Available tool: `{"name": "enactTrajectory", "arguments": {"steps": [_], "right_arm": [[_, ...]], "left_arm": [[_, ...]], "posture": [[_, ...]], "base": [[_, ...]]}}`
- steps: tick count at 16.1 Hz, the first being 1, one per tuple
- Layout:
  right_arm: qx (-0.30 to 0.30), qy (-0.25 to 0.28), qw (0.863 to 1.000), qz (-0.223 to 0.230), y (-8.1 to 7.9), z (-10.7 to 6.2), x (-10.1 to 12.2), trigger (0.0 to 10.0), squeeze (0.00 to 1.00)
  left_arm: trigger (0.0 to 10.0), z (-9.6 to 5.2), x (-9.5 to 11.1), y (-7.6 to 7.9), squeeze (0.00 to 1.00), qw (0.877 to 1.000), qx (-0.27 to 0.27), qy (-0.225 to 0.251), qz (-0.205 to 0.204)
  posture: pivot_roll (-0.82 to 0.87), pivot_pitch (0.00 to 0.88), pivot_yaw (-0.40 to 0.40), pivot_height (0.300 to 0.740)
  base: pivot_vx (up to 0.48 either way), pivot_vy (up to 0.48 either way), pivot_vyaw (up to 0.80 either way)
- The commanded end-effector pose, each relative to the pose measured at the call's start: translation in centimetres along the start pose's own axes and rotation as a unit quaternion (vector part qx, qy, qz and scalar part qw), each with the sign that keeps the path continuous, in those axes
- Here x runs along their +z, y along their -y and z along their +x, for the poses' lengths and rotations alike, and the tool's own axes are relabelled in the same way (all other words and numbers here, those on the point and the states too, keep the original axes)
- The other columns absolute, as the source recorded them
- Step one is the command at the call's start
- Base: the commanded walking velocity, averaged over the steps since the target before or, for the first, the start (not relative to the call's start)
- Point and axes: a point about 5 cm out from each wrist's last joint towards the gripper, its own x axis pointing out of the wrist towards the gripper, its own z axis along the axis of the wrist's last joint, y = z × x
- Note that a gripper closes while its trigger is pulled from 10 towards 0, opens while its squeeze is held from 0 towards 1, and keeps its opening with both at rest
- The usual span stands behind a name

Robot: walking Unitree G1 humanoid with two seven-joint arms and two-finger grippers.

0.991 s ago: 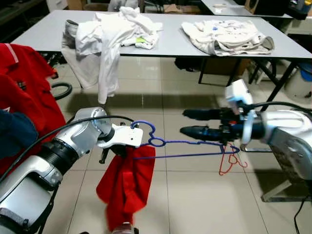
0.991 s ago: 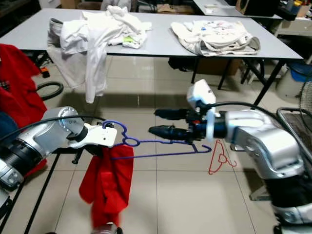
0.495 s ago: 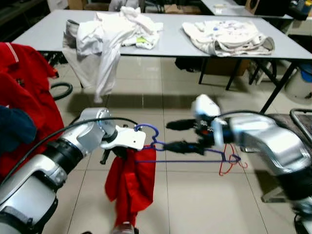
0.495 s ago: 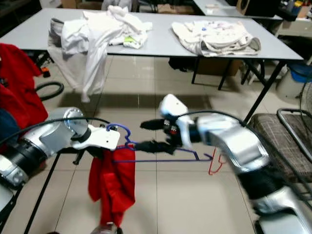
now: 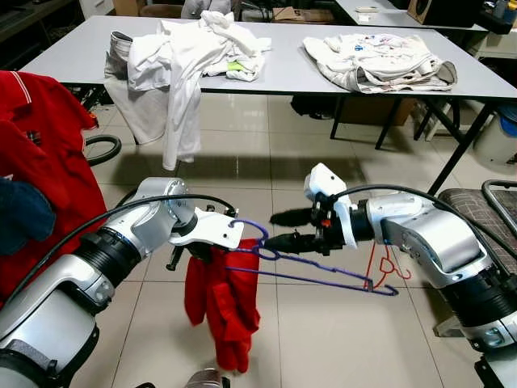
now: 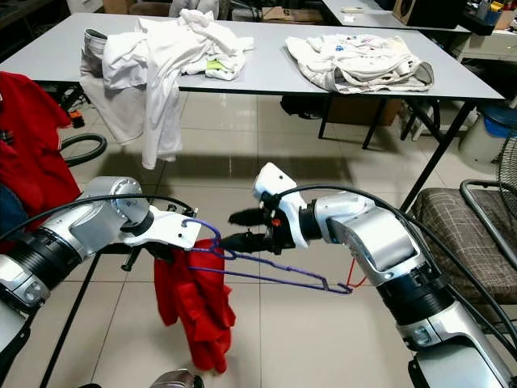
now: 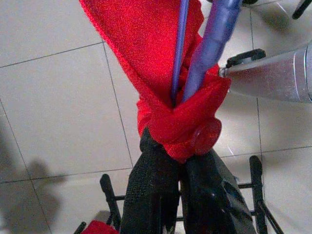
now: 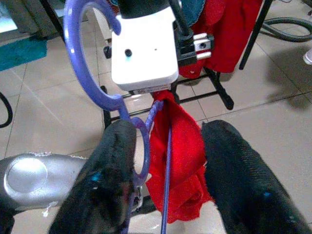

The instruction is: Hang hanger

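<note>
Far left, red clothing (image 5: 36,153) hangs on a black rack, w/ a dark blue piece (image 5: 23,214) in front of it. Behind, a long grey bench (image 5: 287,69) carries a heap of white clothes (image 5: 182,56) spilling over the front edge, and further along a flat cream garment (image 5: 380,61).

Left gripper (image 7: 183,151) next: silver arm reaching in over the tiled floor (image 5: 323,339), jaws clenched on a bunched red cloth garment (image 5: 222,307) where it wraps the thin purple wire hanger (image 5: 311,275). Wrist cam shows both black fingers (image 7: 151,195) pinching the red fabric, purple wires running out of the fold. Rest of the garment droops straight down below the gripper, clear of the floor.

Hanger is in mid-air between the two arms, hook end by the left gripper's white housing, its bar slanting down toward the robot's right.

Right gripper (image 5: 283,230) comes in from the other side, pointing at the left one. Jaws released, parted; the lower finger (image 8: 114,170) sits against the small purple loop at the hanger's neck, the other finger apart from it. A red wire hanger (image 5: 388,267) lies on the floor beyond, near a chair (image 5: 485,214) at far right.
</note>
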Motion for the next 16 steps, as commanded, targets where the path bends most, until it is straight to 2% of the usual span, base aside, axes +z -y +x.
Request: {"name": "enactTrajectory", "arguments": {"steps": [1,2,3,5,6,7,10,12,13,14,15,16], "right_arm": [[0.007,-0.004,1.000,-0.010,-0.3,0.3,0.1,0.0,0.00],[0.003,0.005,1.000,-0.010,-0.3,0.4,0.4,0.0,0.00],[-0.009,0.023,1.000,-0.011,0.0,0.3,1.0,9.9,0.00],[-0.014,0.027,0.999,-0.015,0.2,0.0,1.3,10.0,0.00],[-0.014,0.027,0.999,-0.016,0.1,-0.2,1.4,10.0,0.48],[-0.001,0.023,0.999,-0.025,-0.2,-0.6,1.4,10.0,1.00],[0.043,-0.013,0.998,-0.053,-1.4,-1.3,0.8,10.0,1.00],[0.041,-0.026,0.997,-0.054,-1.5,-0.9,0.2,10.0,1.00],[0.019,-0.038,0.997,-0.058,-1.2,-0.5,-0.2,10.0,0.87],[0.013,-0.042,0.997,-0.059,-1.1,-0.5,-0.4,10.0,0.87],[-0.013,-0.051,0.997,-0.057,-0.5,-0.2,-0.8,10.0,0.00],[-0.022,-0.053,0.997,-0.056,-0.3,-0.2,-0.9,10.0,0.00]], "left_arm": [[0.0,-0.9,0.5,-0.8,0.00,1.000,0.012,-0.003,0.010],[0.0,-0.9,0.5,-0.8,0.00,1.000,0.012,-0.003,0.010],[0.0,-0.8,0.4,-0.7,0.00,1.000,0.010,-0.004,0.008],[0.0,-0.7,0.3,-0.7,0.00,1.000,0.008,-0.005,0.005],[0.0,-0.7,0.3,-0.7,0.00,1.000,0.008,-0.005,0.005],[0.0,-0.6,0.3,-0.7,0.00,1.000,0.008,-0.005,0.004],[0.0,-0.6,0.3,-0.7,0.00,1.000,0.009,-0.005,0.004],[0.0,-0.7,0.4,-0.8,0.00,1.000,0.009,-0.005,0.005],[0.0,-0.7,0.4,-0.9,0.00,1.000,0.010,-0.004,0.006],[0.0,-0.8,0.5,-0.9,0.00,1.000,0.010,-0.004,0.007],[0.0,-1.0,0.6,-0.9,0.00,1.000,0.012,-0.002,0.009],[0.0,-1.0,0.7,-0.9,0.00,1.000,0.013,-0.001,0.010]], "posture": [[0.05,0.000,-0.027,0.740],[0.06,0.000,-0.028,0.740],[0.06,0.000,-0.030,0.740],[0.06,0.000,-0.030,0.740],[0.06,0.000,-0.030,0.740],[0.05,0.000,-0.028,0.740],[0.05,0.000,-0.024,0.740],[0.05,0.000,-0.022,0.740],[0.05,0.000,-0.021,0.740],[0.05,0.000,-0.021,0.740],[0.05,0.000,-0.021,0.740],[0.05,0.000,-0.022,0.740]], "base": [[0.000,0.000,0.00],[0.000,0.000,0.00],[0.000,0.000,0.00],[0.000,0.000,0.00],[0.000,0.000,0.00],[0.000,0.000,0.00],[0.000,0.000,0.00],[0.000,0.000,0.00],[0.000,0.000,0.00],[0.000,0.000,0.00],[0.000,0.000,0.00],[0.000,0.000,0.00]]}}
